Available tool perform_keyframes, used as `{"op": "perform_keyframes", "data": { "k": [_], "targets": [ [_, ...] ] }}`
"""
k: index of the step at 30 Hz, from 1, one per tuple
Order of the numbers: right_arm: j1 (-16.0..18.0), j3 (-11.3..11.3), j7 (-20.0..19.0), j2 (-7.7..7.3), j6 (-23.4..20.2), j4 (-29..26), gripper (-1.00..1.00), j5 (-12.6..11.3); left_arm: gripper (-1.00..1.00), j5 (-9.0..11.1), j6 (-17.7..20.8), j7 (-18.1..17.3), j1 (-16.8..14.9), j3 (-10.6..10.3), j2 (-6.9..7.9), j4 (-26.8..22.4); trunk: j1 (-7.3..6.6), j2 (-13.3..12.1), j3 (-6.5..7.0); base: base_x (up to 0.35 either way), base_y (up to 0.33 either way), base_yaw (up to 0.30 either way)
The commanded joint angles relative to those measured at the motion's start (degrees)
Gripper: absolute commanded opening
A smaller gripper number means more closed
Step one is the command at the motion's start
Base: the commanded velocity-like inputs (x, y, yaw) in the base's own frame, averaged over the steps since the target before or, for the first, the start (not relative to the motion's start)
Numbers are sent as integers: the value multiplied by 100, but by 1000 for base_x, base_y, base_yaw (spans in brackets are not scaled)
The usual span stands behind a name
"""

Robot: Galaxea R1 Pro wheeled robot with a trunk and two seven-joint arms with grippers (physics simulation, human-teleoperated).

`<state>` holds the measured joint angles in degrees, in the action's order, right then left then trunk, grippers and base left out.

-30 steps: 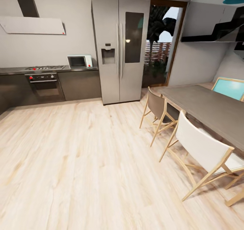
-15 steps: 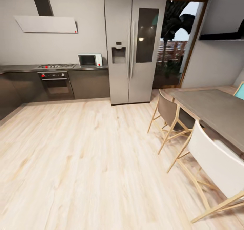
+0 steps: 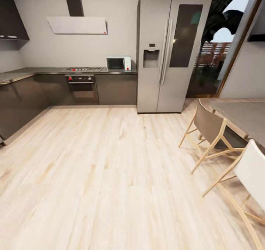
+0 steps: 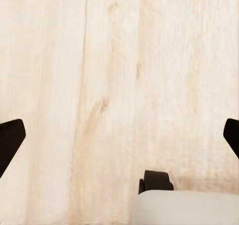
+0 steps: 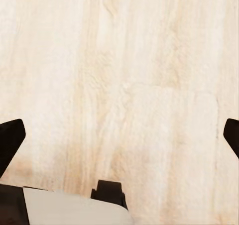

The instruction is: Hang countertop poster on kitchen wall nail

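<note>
1. Countertop (image 3: 44, 70) runs along the far wall and turns the left corner — on it a hob (image 3: 83, 69) and one microwave (image 3: 118, 63). No poster to be seen on it.
2. One oven (image 3: 82, 89) under the hob, one hood (image 3: 78, 24) above.
3. One two-door fridge (image 3: 170, 49), doors closed.
4. Two chairs (image 3: 211, 130) at a table (image 3: 244, 117), right side.
5. Left gripper (image 4: 119, 135) — fingers wide apart, holding nothing, over the wood floor (image 3: 103, 176).
6. Right gripper (image 5: 119, 135) — same, wide open, empty.
</note>
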<state>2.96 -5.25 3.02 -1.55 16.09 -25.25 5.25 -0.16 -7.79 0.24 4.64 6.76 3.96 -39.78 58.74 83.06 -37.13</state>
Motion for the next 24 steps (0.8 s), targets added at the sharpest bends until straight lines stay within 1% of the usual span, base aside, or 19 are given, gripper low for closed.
{"op": "perform_keyframes", "data": {
  "k": [1, 6, 15, 19, 24],
  "targets": [
    [3, -18, 32, -3, 8, 2, 100, 55, 100, -2, -12, 2, 2, 1, 0, -3, -1, 2, -8, -141, 286, 249],
    [3, -20, 32, -3, 1, 2, 100, 55, 100, -2, -12, 2, 2, 1, 0, -3, -1, 2, -33, -140, 193, 249],
    [3, -20, 36, -3, -1, 2, 100, 62, 100, -2, -12, 2, 2, 1, 0, -3, -1, 2, -78, -14, 19, 246],
    [3, -20, 35, -3, -1, 2, 100, 62, 100, -2, -12, 2, 2, 1, 0, -3, -1, 2, -98, 78, 71, 245],
    [2, -18, 40, -3, -1, 2, 100, 63, 100, -2, -12, 2, 2, 1, 0, -3, -1, 2, -124, 164, 192, 244]
  ]
}}
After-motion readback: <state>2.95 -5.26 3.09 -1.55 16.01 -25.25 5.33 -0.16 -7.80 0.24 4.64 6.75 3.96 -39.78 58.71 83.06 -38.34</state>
